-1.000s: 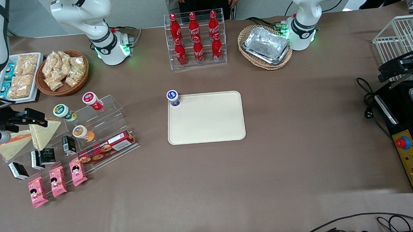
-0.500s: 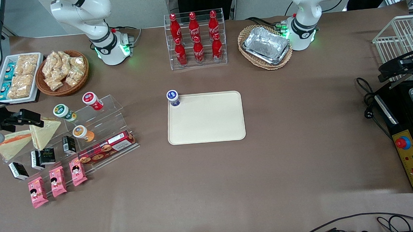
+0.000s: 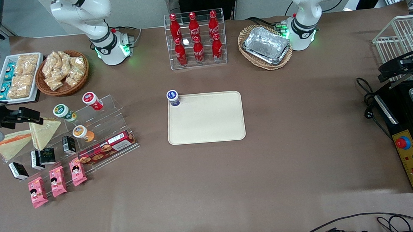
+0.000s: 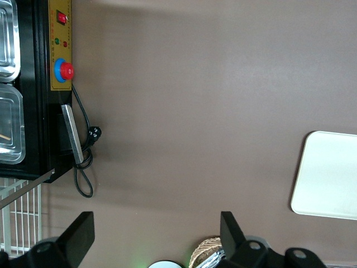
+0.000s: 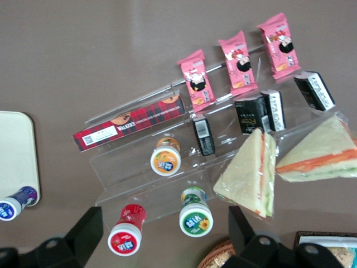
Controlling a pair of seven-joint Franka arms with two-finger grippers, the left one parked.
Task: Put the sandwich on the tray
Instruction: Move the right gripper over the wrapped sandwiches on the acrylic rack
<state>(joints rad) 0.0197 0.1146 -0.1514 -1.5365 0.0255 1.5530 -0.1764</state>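
Finding the right arm's gripper [image 5: 163,223] hovering at the working arm's end of the table, above the clear acrylic stepped display rack [image 3: 102,124] and near the two wrapped wedges. Recording its fingers [image 5: 85,231] as spread wide, with nothing between them and nothing touching them.

Locating the clear-wrapped triangular sandwich with the orange and green filling stripe [image 3: 12,143] lying flat on the clear acrylic rack, just beside the plainer pale-yellow triangular wedge [image 3: 44,131] and close to the small black cartons [image 3: 42,156] on the rack's lower step. Seeing the stripe most plainly in the right wrist view. Noting no contact between gripper and sandwich.

Locating the large cream-beige rectangular plastic tray [image 3: 207,130] at the middle of the table, well apart from the sandwich. Noting one small blue-capped bottle [image 3: 173,96] standing at a tray corner and the remaining tray surface lying bare.

Judging the task as barely begun: nothing grasped, nothing lifted, nothing delivered. Judging the present step as the approach. Listing as outstanding: lining up over the striped wedge and not its plainer neighbour, descending, closing on the wrap, lifting, carrying toward the table's middle, setting down on the bare tray surface away from the bottle.
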